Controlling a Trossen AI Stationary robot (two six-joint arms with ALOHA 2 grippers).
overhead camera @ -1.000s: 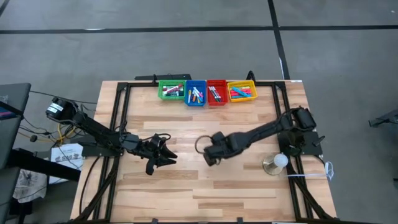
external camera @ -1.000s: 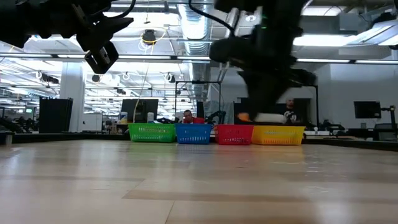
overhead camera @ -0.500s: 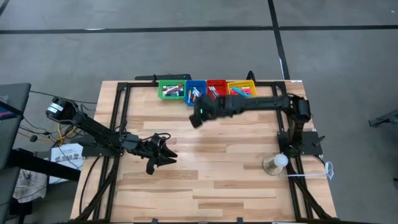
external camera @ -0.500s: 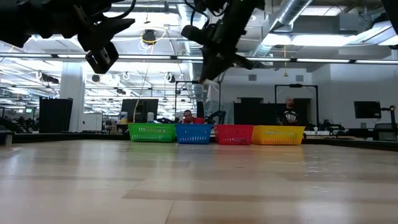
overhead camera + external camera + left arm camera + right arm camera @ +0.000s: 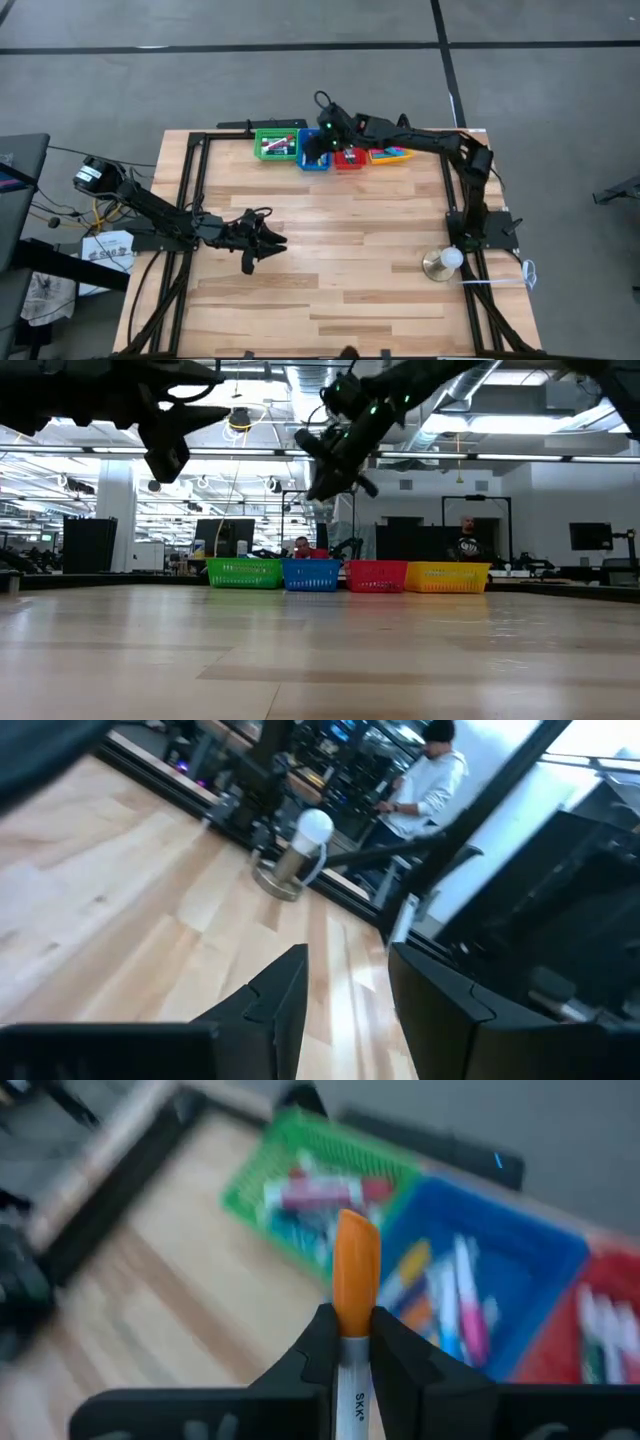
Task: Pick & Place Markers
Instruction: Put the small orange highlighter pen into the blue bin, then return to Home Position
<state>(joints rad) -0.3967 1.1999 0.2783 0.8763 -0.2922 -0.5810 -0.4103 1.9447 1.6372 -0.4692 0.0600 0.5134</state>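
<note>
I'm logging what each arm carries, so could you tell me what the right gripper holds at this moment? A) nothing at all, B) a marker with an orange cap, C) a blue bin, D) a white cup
B: in the right wrist view the right gripper is shut on an orange-capped marker, held above the green bin and blue bin.

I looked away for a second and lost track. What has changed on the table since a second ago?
The right arm swung from the table's middle to the far edge; its right gripper now hangs over the blue bin, shut on an orange-capped marker. The left gripper stayed open above the table's left middle, and the four bins kept their row.
</note>
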